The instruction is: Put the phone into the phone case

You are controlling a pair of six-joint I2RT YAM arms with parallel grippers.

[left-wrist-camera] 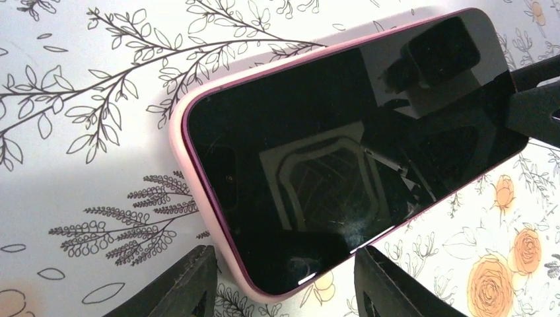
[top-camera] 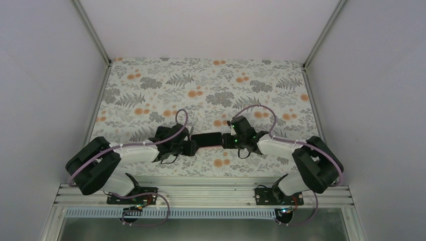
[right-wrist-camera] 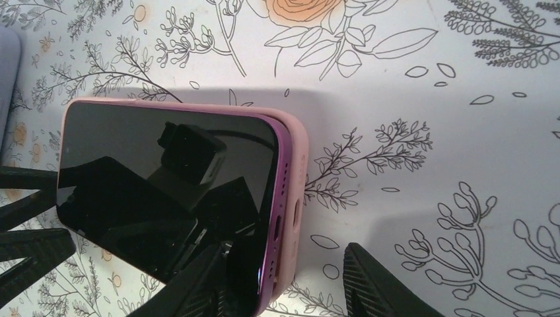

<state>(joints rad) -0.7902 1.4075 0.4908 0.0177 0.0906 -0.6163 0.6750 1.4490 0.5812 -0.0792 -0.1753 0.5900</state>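
Observation:
The phone [top-camera: 206, 139], black screen up with a purple frame, lies across the table's middle between my two grippers. In the left wrist view the phone [left-wrist-camera: 343, 145] sits in the pink phone case [left-wrist-camera: 179, 142] at that end. My left gripper [left-wrist-camera: 282, 252] is open, its jaws either side of the phone's near corner. In the right wrist view the phone's [right-wrist-camera: 152, 178] port end stands a little above the case's [right-wrist-camera: 298, 158] end wall. My right gripper [right-wrist-camera: 282, 249] is open across that end, with one finger [right-wrist-camera: 198, 281] over the screen and the other beyond the case.
A floral cloth [top-camera: 201, 85] covers the table. White walls [top-camera: 45, 90] close it in on the left, right and back. A metal rail [top-camera: 201, 193] with both arm bases runs along the near edge.

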